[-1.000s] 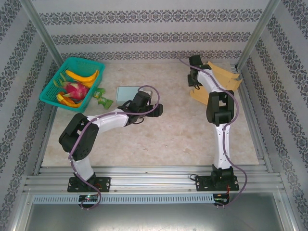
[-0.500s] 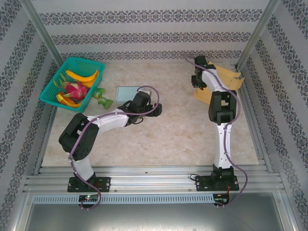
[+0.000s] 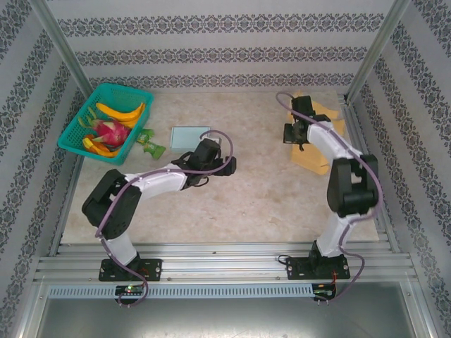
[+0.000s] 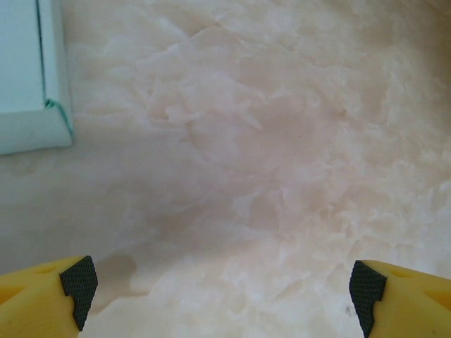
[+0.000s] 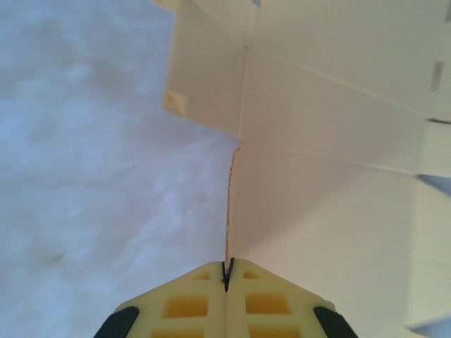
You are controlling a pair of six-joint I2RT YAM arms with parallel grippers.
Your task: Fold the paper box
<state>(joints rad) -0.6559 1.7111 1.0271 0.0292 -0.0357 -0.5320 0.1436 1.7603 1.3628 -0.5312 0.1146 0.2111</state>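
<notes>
Right gripper (image 5: 227, 276) pinched shut on an edge of the paper box (image 5: 338, 141), which lies at the far right of the table (image 3: 268, 197). Panels mostly flat, no walls standing; folding looks barely begun. Left gripper (image 4: 222, 285) gapes idle mid-table.

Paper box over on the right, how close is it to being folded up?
Early days. Done: nothing looks closed up; the paper box lies as a mostly open sheet with creased flaps. In hand: the right gripper is shut on one edge of it. The left gripper hangs open over bare table, holding nothing. Left: raising and tucking the panels into a box shape.
</notes>
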